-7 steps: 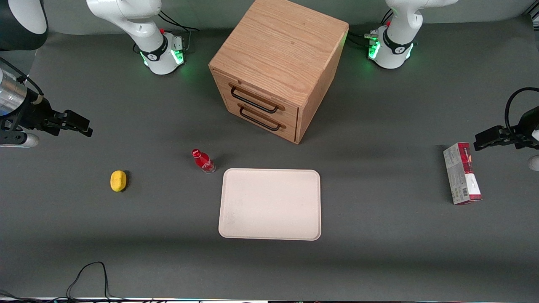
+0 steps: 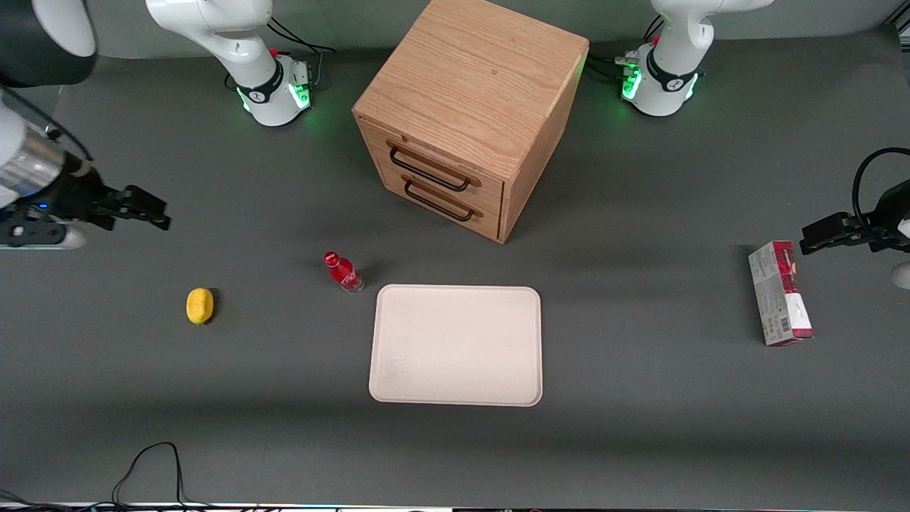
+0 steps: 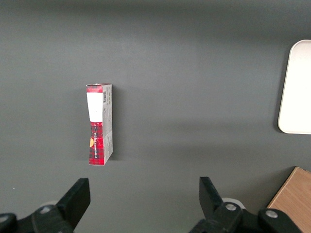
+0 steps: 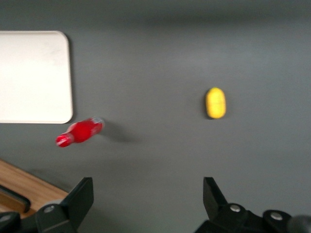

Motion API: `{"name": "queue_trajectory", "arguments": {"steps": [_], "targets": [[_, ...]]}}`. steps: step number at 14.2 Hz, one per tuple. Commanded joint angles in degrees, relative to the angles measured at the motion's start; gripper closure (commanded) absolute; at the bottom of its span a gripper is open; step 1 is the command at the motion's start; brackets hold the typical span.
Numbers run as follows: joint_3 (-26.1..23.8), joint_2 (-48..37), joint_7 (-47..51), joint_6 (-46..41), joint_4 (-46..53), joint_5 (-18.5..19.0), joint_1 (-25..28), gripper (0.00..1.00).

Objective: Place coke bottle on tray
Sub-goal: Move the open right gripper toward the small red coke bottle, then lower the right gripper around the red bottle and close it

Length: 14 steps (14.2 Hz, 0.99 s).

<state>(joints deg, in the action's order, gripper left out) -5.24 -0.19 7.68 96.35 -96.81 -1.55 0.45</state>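
Observation:
The coke bottle (image 2: 343, 272), with red cap and red label, stands on the grey table just off the tray's corner nearest the drawer cabinet; it also shows in the right wrist view (image 4: 80, 132). The cream-beige tray (image 2: 456, 345) lies flat and bare, nearer the front camera than the cabinet; its corner shows in the right wrist view (image 4: 34, 77). My gripper (image 2: 146, 210) is open and empty, hovering well off toward the working arm's end of the table, apart from the bottle. Its fingers (image 4: 80, 199) stand wide apart.
A yellow lemon (image 2: 200, 306) lies between my gripper and the bottle, nearer the camera. A wooden two-drawer cabinet (image 2: 466, 114) stands farther back. A red-and-grey carton box (image 2: 780, 293) lies toward the parked arm's end. A black cable (image 2: 153, 462) loops at the front edge.
My gripper has moved a little toward the bottle. The bottle, tray and lemon have not moved.

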Motion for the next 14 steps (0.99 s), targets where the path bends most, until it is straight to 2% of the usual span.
{"name": "queue_trajectory", "arguments": {"steps": [1, 5, 8, 12, 13, 14], "targets": [[-7.48, 1.76, 8.81, 5.66, -0.48, -0.91, 0.61, 0.00], [-12.69, 5.10, 13.31, 12.07, -1.97, -0.91, 0.69, 0.00], [-14.71, 7.83, 17.98, 26.47, -11.00, -0.82, 1.92, 0.00], [-14.89, 10.99, 17.98, 37.56, -18.67, 0.23, 2.10, 0.00], [-15.07, 11.96, 17.98, 39.24, -19.90, 0.93, 2.53, 0.00], [-15.07, 12.92, 18.24, 40.91, -21.30, 3.55, 3.06, 0.00]]}}
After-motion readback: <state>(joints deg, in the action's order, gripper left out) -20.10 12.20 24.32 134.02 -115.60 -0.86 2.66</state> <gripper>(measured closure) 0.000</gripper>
